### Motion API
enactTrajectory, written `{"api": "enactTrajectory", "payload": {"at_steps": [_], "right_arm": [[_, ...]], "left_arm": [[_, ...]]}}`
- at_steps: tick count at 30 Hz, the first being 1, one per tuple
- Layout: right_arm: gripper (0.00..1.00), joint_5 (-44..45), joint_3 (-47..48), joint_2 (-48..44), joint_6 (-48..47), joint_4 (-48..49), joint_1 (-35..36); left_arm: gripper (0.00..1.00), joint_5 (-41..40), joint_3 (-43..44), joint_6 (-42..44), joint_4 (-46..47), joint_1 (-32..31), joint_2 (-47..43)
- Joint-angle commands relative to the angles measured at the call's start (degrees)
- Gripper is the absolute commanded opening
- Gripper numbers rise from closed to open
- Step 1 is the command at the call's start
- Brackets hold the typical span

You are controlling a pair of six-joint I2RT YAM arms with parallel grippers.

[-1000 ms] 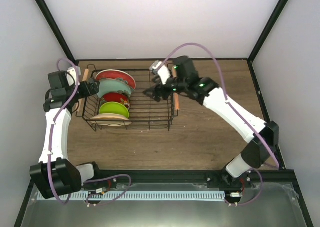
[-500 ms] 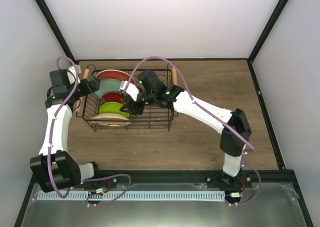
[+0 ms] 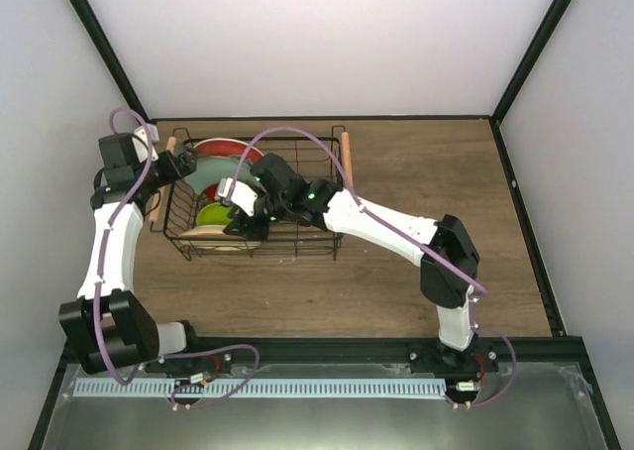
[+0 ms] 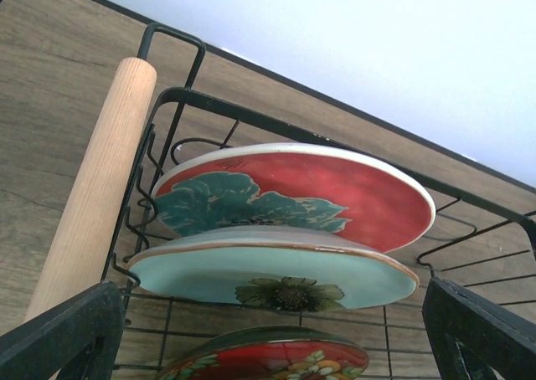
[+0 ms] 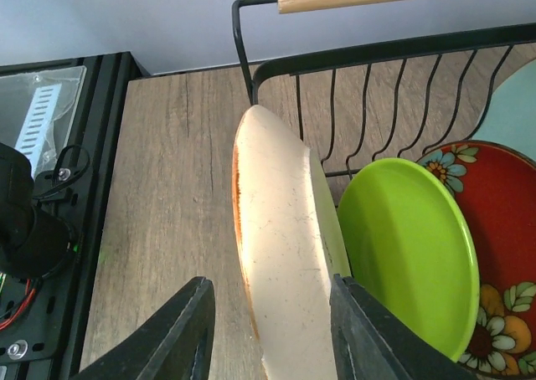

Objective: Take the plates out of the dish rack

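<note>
The right jaws are apart, with one black finger point(image 5: 188, 334) on each side of the cream plate point(image 5: 280, 254). The finger on the green side looks like it touches the plate. On the other side a strip of table shows between finger and plate, so the jaws are around the plate but not squeezing it. The cream plate stands on its edge at the front of a row of plates, the end nearest the arm bases. Just behind it stands the lime green plate point(image 5: 410, 254), and behind that the small red plate point(image 5: 498, 254) with bright flowers. Next comes the pale mint green plate point(image 4: 276, 275) with a dark flower on it. Last, at the back, is the red plate with a big teal flower point(image 4: 335, 196). All five plates sit in the left end of the black wire dish rack point(image 3: 302, 141). The left jaws are wide apart and hold nothing. Their two black fingers point(image 4: 59, 338) hang just beside the wooden handle point(image 4: 92, 196) at the left end of the rack, facing the back plates. The rack stands on the back left part of the wooden table point(image 3: 416, 281), and the right arm point(image 3: 381, 227) reaches across over the rack.
</note>
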Motion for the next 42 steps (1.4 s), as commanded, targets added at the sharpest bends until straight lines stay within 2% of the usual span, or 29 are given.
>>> {"api": "enactTrajectory", "payload": {"at_steps": [1,24,28,38,42], "right_arm": [[0.40,1.9,3.2,1.2,-1.6,1.0,1.9],[0.27,16.6,4.8,8.1,-4.7,5.0,5.6],[0.22,18.6,5.0,8.9,-5.1,5.3,5.8],[0.02,20.6,3.1,8.8,-5.4,5.3,5.8],[0.01,20.6,2.1,8.2,-5.3,5.1,5.8]], "left_arm": [[1.00,0.9,2.0,-2.4,1.3,0.2,0.9],[1.00,3.4,1.6,-6.5,1.8,0.2,0.7],[1.00,3.5,1.5,-6.6,2.0,0.2,0.7],[1.00,3.9,0.8,-8.3,3.3,0.2,0.1],[1.00,3.9,0.6,-8.4,3.4,0.2,-0.1]]}}
